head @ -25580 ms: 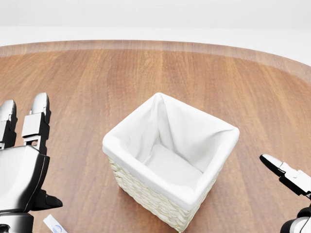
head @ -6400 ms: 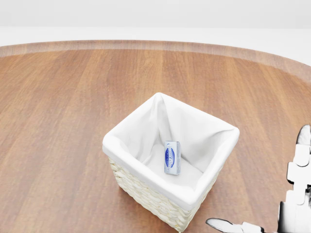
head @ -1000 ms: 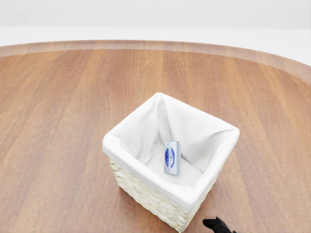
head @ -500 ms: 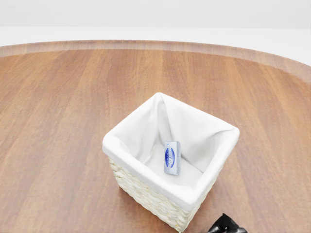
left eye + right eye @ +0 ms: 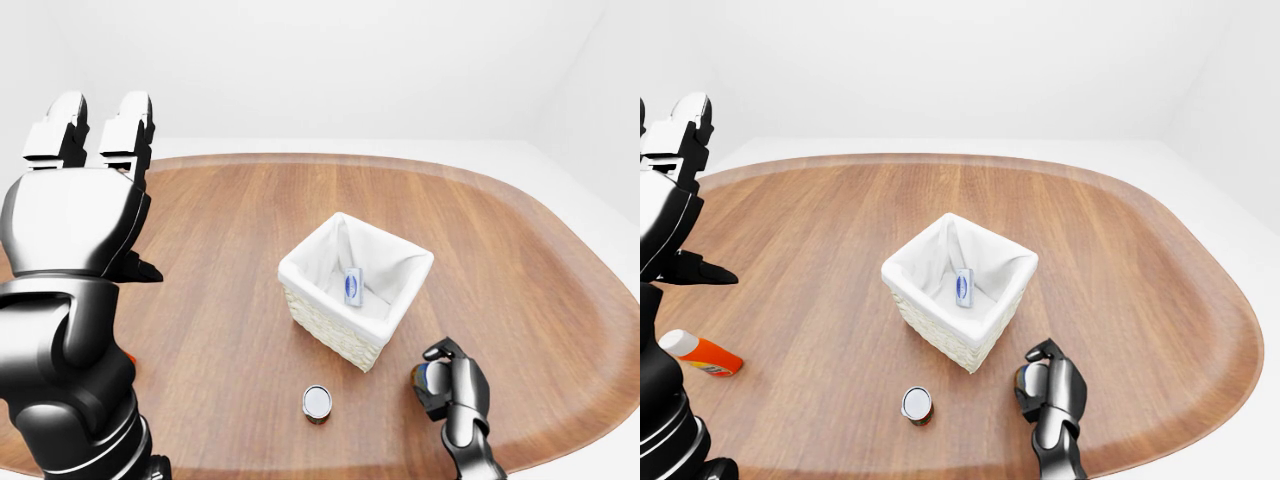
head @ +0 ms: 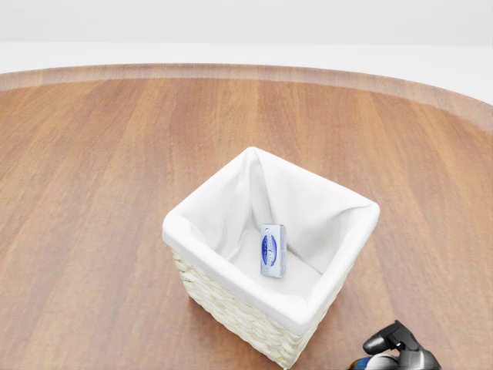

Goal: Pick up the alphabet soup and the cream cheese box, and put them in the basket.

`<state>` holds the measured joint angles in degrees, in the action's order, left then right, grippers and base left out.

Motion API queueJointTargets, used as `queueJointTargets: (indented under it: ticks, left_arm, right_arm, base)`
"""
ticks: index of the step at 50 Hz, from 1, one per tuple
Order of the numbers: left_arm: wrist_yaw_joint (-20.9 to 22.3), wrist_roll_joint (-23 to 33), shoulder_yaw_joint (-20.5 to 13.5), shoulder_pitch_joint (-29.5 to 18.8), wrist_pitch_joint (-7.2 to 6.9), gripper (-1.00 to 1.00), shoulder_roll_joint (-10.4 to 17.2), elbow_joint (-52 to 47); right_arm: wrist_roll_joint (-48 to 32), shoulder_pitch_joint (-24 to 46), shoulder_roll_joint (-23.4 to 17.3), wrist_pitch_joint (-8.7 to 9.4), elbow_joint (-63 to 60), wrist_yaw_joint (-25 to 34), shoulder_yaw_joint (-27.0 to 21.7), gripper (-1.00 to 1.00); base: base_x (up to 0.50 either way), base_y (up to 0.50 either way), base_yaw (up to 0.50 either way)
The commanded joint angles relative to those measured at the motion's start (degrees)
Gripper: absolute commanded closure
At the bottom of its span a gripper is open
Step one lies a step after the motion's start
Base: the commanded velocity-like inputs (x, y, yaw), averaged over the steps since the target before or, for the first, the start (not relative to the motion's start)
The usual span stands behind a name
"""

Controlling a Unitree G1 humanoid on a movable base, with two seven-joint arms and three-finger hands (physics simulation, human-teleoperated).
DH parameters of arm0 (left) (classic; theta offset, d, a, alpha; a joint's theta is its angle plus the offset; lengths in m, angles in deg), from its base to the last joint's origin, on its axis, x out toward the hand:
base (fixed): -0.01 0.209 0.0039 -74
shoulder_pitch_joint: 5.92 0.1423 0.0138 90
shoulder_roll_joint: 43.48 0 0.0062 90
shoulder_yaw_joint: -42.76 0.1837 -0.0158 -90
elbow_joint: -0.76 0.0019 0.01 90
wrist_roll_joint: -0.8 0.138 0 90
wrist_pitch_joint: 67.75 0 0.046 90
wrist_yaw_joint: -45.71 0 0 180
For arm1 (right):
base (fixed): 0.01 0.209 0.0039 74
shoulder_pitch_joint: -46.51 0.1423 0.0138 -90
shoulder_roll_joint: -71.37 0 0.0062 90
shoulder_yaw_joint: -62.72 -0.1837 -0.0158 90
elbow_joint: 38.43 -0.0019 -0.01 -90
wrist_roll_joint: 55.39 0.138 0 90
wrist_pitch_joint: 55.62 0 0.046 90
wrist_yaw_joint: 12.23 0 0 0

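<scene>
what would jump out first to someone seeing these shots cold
The white-lined wicker basket at the middle of the wooden table, with the small blue cream cheese box lying inside it. Next, the big left hand raised open at the left-eye view's left edge. Low at the right, the right hand is curled round a can, while another can stands below the basket.

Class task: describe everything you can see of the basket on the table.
The basket is square, woven of pale wicker, with a white cloth liner folded over its rim. It stands upright on the wooden table, open at the top. A small blue-and-white cream cheese box lies on the liner inside. No robot hand touches it.
</scene>
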<state>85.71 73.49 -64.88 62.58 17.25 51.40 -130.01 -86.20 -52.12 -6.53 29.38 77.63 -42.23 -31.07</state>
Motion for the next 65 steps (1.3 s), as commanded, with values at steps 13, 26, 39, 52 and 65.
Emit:
queueJointTargets:
  ticks: [13,26,39,52,65]
  left_arm:
    - [0.0,-0.4,-0.1,0.0,0.0,-1.0,-0.1,0.4]
    - [0.0,-0.5,-0.1,-0.3,0.0,-1.0,0.1,-0.1]
    - [0.0,-0.7,-0.1,0.0,0.0,-1.0,0.1,-0.1]
    - [0.0,-0.3,0.0,-0.2,0.0,-1.0,0.1,0.0]
    - [0.0,-0.6,0.1,0.0,0.0,-1.0,-0.1,0.6]
  right_arm:
    - [4.7,-3.2,1.3,-0.01,-20.1,0.0,-8.0,1.0]
    - [5.8,-3.5,3.6,-0.01,-31.2,0.0,-9.7,1.0]
    - [6.7,-2.8,5.3,-0.01,-40.0,0.4,-8.1,1.0]
    - [5.5,4.1,5.0,9.1,-50.5,2.6,-3.1,1.0]
    - [2.5,10.4,3.6,9.99,-55.4,5.3,-0.2,1.0]
  base:
    - [0.0,0.0,0.0]
    - [0.0,0.0,0.0]
    - [0.0,0.0,0.0]
    - [0.0,0.0,0.0]
    - [0.0,0.0,0.0]
